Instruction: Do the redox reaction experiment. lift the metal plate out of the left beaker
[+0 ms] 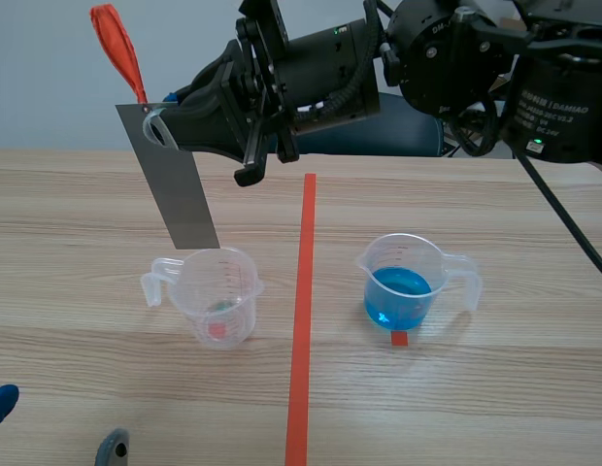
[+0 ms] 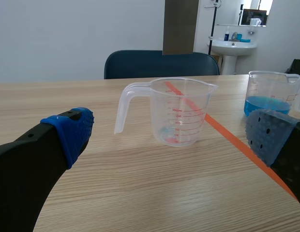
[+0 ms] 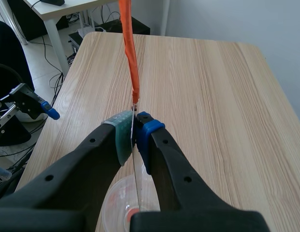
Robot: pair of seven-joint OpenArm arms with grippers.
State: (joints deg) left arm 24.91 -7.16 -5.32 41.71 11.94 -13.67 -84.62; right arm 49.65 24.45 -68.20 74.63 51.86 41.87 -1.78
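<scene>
The grey metal plate (image 1: pixel 175 189) hangs upright in the air, its lower edge just above the rim of the left beaker (image 1: pixel 216 296). That beaker is clear plastic with a trace of liquid at the bottom. My right gripper (image 1: pixel 160 124) reaches across from the right, shut on the plate's top end, where an orange strip (image 1: pixel 121 49) sticks up. In the right wrist view the plate (image 3: pixel 137 179) shows edge-on between the pads (image 3: pixel 122 137), with the beaker (image 3: pixel 122 203) under it. My left gripper (image 2: pixel 172 131) stands open low over the table, short of the beaker (image 2: pixel 181 113); the plate (image 2: pixel 180 26) hangs above.
A second beaker (image 1: pixel 403 286) holding blue liquid stands right of the orange-red tape line (image 1: pixel 303 291). A dark blue chair (image 2: pixel 159 63) stands behind the table's far edge. The right arm spans the back of the scene above the table.
</scene>
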